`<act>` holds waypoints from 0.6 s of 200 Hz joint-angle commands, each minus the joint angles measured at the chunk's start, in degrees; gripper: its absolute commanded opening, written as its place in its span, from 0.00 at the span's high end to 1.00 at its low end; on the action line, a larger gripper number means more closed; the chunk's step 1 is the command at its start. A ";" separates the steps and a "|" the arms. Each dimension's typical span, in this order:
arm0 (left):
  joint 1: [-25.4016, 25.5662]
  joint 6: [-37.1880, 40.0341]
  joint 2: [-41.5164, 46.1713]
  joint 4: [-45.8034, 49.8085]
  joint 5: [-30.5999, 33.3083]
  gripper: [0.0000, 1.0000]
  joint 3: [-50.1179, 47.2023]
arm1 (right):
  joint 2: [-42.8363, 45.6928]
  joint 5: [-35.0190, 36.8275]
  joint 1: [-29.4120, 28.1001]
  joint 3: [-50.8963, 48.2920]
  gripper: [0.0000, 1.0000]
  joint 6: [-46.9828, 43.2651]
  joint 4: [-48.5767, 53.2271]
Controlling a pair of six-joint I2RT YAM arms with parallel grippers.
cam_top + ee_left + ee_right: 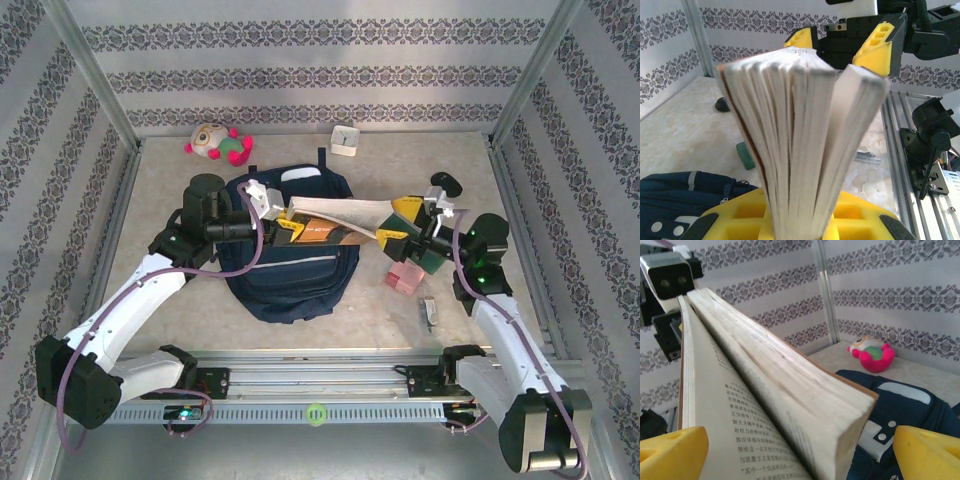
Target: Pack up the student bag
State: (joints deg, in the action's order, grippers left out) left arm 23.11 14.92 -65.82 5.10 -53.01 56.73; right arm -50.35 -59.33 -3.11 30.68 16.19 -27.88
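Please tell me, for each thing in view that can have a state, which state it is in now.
left gripper: shut on one end of the book.
right gripper: open, fingers on either side of the book's other end.
book: off the table, partly above the student bag, pages fanned apart.
student bag: lying flat on the table; zipped or not, cannot tell.
plush toy: lying on the table, apart from the student bag.

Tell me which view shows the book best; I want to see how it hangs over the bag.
The top view: the book is partly above the bag, its left end in the left gripper. The left wrist view gives its fanned page edges end-on; the right wrist view, printed pages close up.
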 commanded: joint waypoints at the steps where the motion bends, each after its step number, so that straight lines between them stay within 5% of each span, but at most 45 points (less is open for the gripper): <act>1: -0.65 -1.85 0.66 -6.59 -2.85 1.00 2.72 | 2.86 2.72 0.13 -2.50 0.02 1.66 -2.38; 71: -0.68 0.67 -2.10 1.69 -0.32 1.00 7.35 | 9.66 3.03 0.17 -6.01 0.02 2.48 -2.56; 120: -0.66 3.15 -2.80 6.01 1.81 1.00 8.71 | 15.52 14.70 0.13 -7.74 0.02 1.28 3.37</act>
State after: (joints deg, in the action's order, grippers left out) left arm 23.11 15.46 -68.90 10.31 -50.46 62.81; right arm -36.80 -51.00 -3.11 23.68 18.13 -27.16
